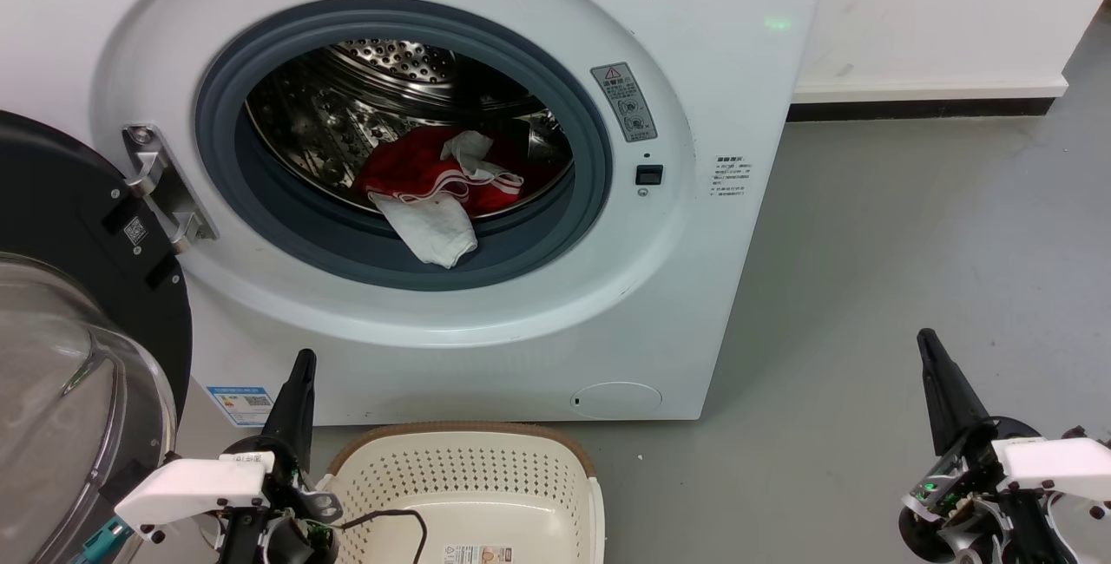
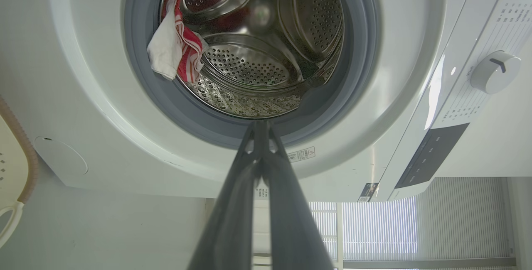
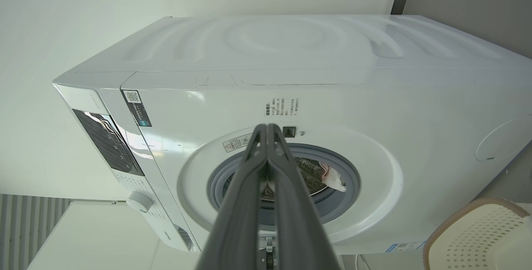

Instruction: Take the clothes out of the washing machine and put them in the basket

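Note:
The white washing machine (image 1: 712, 69) stands with its porthole door (image 1: 69, 286) swung open to the left. In its steel drum lie the clothes (image 1: 425, 178): a red garment with white stripes, and a small white cloth (image 1: 434, 230) that hangs over the grey seal. The same clothes (image 2: 174, 41) (image 3: 332, 176) sit at the drum's mouth in both wrist views. The cream basket (image 1: 560, 460) sits on the floor in front of the machine. My left gripper (image 1: 303, 360) is shut and empty beside the basket. My right gripper (image 1: 925, 338) is shut and empty, low at the right.
Grey floor (image 1: 911, 243) stretches to the right of the machine up to a white wall with a dark skirting. The open door's glass bowl (image 1: 61, 390) bulges out near my left arm. A thin black cable (image 1: 399, 516) loops over the basket.

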